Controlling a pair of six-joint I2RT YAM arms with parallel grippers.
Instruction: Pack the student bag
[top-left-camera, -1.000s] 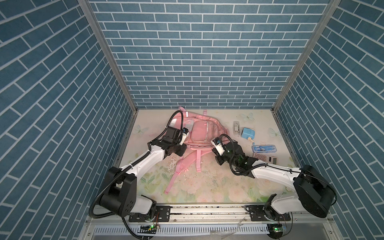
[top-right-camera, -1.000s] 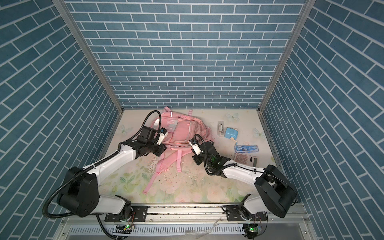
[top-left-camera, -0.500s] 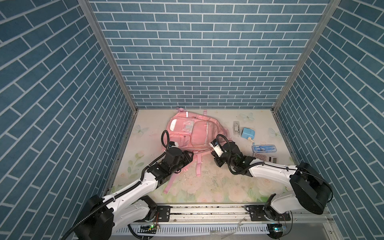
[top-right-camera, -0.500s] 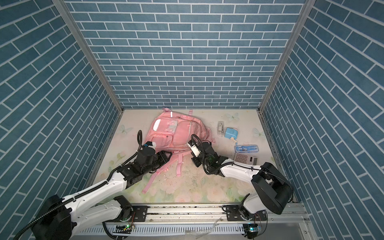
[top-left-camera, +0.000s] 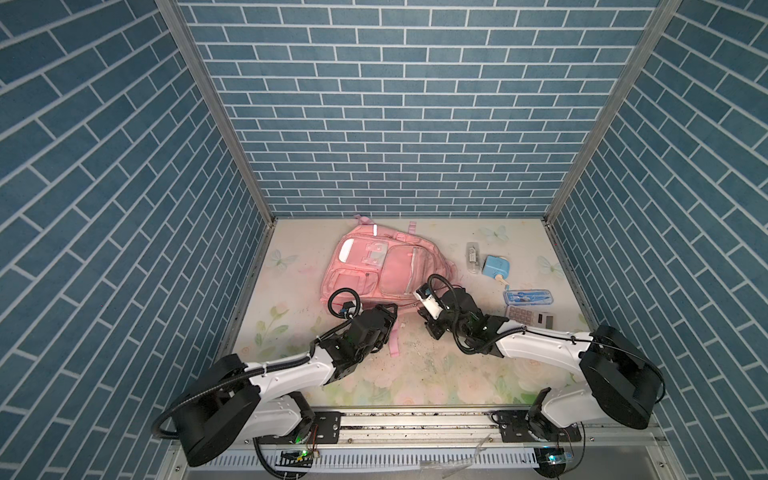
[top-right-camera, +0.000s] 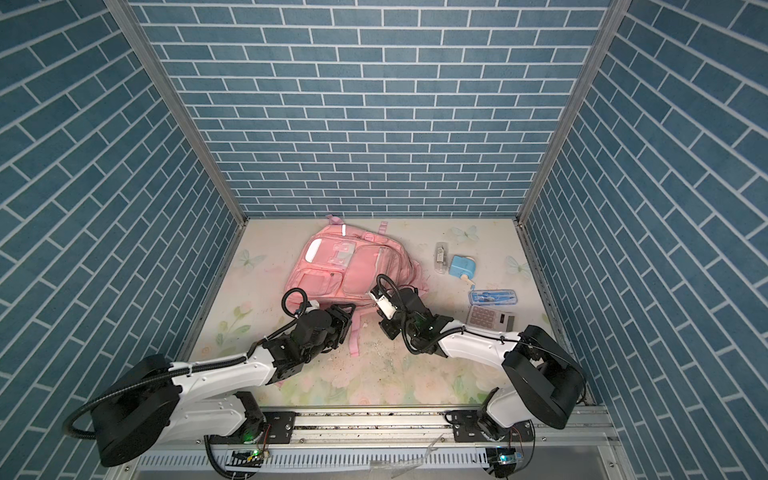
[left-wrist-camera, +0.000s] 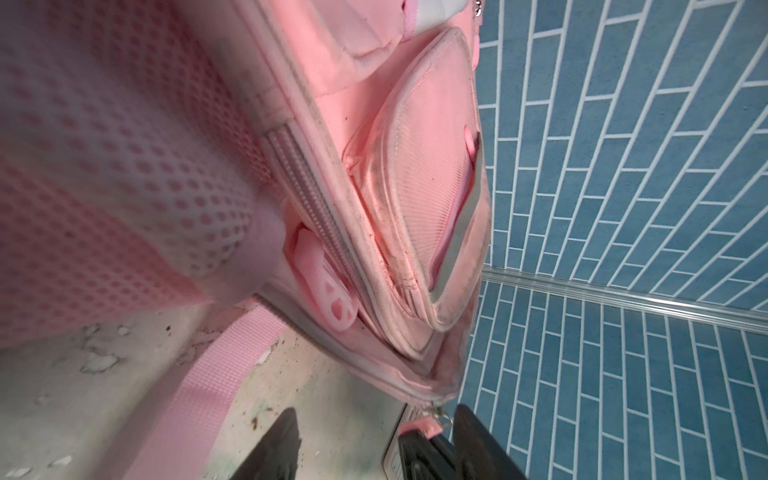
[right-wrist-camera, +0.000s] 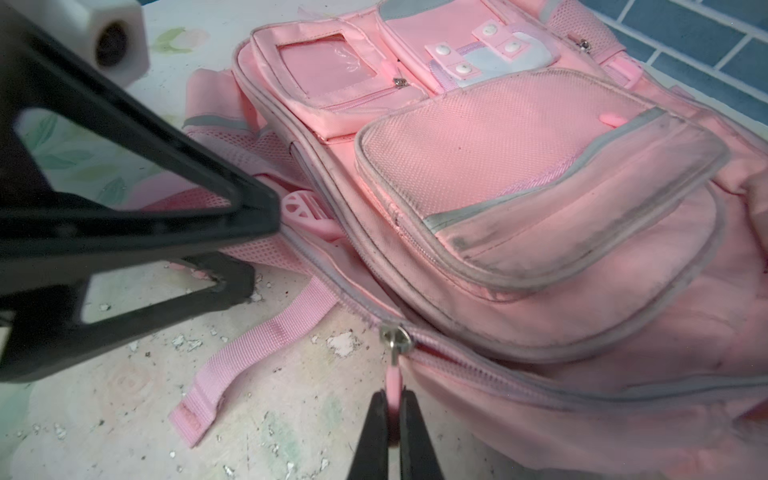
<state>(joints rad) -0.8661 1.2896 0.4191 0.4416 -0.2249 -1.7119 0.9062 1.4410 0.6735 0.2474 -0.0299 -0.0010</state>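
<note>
The student bag (top-left-camera: 374, 266) (top-right-camera: 345, 270), a pink backpack, lies flat on the table with its front pockets up. In the right wrist view my right gripper (right-wrist-camera: 392, 409) is shut on the pink zipper pull (right-wrist-camera: 392, 380) that hangs from the metal slider (right-wrist-camera: 395, 336) at the bag's (right-wrist-camera: 519, 166) near edge. In a top view it (top-left-camera: 417, 321) sits at that edge. My left gripper (top-left-camera: 390, 309) (left-wrist-camera: 374, 440) is open just left of it, low over the table by the bag's (left-wrist-camera: 374, 166) corner. The pull (left-wrist-camera: 419, 426) and the right fingertips show between its fingers (left-wrist-camera: 282, 436).
Right of the bag lie a small clear box (top-left-camera: 472, 257), a light blue sharpener (top-left-camera: 495, 268), a blue geometry case (top-left-camera: 528, 297) and a pink calculator (top-left-camera: 530, 318). Pink straps (top-left-camera: 395, 345) trail toward the front. Blue brick walls enclose three sides.
My left gripper has moved a little right along the bag's near edge. The bag now lies flatter. The right gripper has stayed shut in place.
</note>
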